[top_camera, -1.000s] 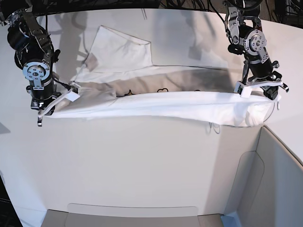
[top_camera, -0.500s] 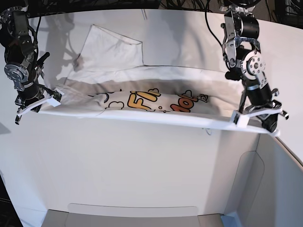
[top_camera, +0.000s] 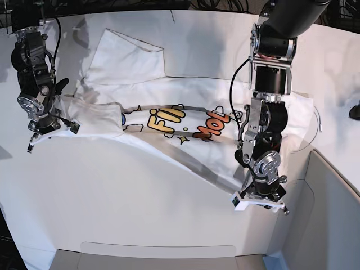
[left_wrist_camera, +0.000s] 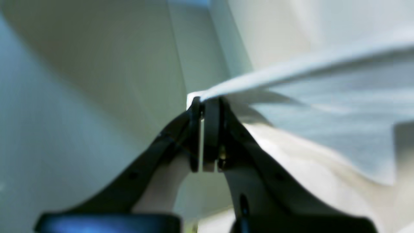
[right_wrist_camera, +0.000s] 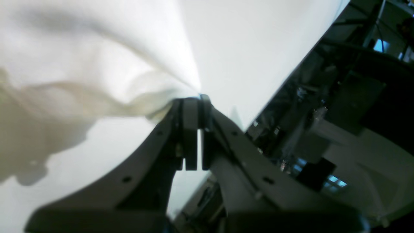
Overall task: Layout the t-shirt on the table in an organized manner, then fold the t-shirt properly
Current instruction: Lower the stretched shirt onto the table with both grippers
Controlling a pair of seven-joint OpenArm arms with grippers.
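One white t-shirt (top_camera: 169, 121), print up, stretched diagonally, creased

Bright, even overhead light fills the base view; the table (top_camera: 169, 185) glares near white, with soft grey shadows at upper left. Straight edges bow toward the corners. Both wrist views are soft and blurred: the left one bluish and hazy, the right one blown out at upper left.

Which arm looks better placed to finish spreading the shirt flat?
Probably the left pincer: it grips the t-shirt hem near the table's front and can lay it down. The right pincer just anchors the other corner.
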